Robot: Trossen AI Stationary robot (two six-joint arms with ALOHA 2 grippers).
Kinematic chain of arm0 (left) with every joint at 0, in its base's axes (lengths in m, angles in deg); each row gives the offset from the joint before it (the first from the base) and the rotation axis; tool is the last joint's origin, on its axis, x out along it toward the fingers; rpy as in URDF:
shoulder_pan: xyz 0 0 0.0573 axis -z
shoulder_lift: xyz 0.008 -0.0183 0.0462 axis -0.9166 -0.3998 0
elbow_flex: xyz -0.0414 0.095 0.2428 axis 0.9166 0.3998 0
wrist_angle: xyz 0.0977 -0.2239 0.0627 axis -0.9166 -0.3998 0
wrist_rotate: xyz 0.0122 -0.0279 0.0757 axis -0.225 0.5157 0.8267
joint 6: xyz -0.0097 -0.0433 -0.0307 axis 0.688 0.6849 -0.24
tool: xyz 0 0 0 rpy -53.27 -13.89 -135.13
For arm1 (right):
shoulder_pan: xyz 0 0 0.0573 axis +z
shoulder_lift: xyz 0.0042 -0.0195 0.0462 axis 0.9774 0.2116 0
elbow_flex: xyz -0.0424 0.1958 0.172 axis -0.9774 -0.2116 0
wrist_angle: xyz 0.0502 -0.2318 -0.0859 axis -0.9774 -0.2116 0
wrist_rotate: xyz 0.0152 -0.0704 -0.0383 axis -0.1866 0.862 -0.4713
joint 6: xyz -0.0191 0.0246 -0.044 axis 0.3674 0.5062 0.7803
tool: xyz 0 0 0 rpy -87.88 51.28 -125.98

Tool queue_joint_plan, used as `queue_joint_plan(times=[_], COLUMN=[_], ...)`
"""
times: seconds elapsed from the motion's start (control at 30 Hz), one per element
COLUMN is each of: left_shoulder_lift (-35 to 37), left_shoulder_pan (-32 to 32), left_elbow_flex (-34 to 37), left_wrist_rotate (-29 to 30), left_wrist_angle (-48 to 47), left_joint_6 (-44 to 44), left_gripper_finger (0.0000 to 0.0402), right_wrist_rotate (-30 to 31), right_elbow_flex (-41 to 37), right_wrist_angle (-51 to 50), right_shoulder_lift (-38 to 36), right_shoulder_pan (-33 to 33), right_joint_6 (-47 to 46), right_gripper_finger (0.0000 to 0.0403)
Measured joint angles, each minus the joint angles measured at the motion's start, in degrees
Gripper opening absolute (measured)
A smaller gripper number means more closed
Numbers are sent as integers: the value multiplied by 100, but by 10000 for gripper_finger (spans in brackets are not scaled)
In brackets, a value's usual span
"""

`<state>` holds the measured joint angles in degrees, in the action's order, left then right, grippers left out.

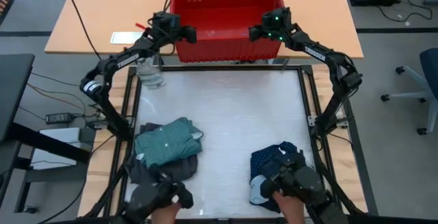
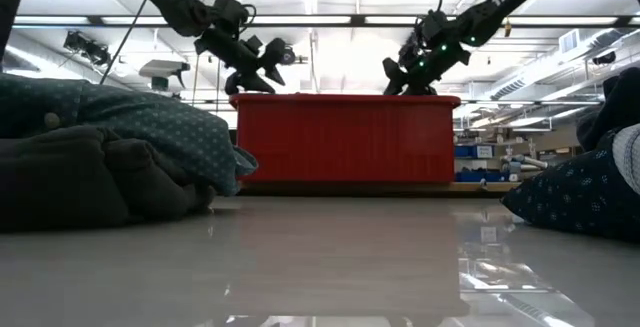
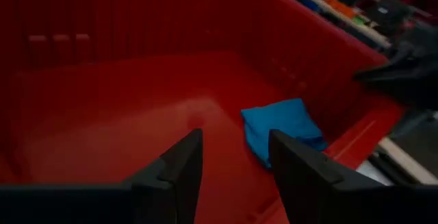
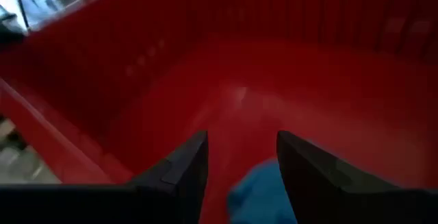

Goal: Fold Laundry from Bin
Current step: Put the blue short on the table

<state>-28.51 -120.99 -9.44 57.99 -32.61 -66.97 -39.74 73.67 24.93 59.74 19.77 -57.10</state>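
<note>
Only a bright blue piece point(image 3: 282, 129) is left on the floor of the red bin point(image 1: 226, 42); it lies just past the right gripper point(image 4: 241, 157), at about 6 o'clock from its fingers; left gripper point(image 3: 234, 157) sees it at 4 o'clock, farther off; both pairs of fingers parted, holding nothing.

Grey floor point(image 1: 390, 59), wooden desk point(image 1: 89, 18), office chair point(image 1: 421, 87), ceiling striplights point(image 2: 330, 22).

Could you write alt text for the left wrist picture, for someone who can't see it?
A small bright blue cloth lies on the floor of a red bin. The left claw hangs open and empty above it.
</note>
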Motion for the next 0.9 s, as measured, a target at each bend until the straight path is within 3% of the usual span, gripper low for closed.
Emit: queue_joint_plan(times=[0.1,0.27,0.7,0.9], left_shoulder_lift=[-199,-284,323,355], left_shoulder_pan=[-63,86,1170,1419], left_elbow_flex=[-44,-78,0,21], left_wrist_rotate=[-332,-197,-321,-267], left_wrist_angle=[-177,-779,-2716,-3211], left_joint_6=[-2,-286,-14,188], left_gripper_finger=[171,171,171,171], right_wrist_rotate=[-36,-500,-653,-662], right_elbow_flex=[20,28,6,-14], right_wrist_angle=[-548,-1636,-4492,-4844], right_shoulder_lift=[-62,-321,-1029,-1301], right_shoulder_pan=[-18,-8,74,256], right_joint_6=[-53,-93,-259,-252], right_gripper_finger=[180,180,180,180])
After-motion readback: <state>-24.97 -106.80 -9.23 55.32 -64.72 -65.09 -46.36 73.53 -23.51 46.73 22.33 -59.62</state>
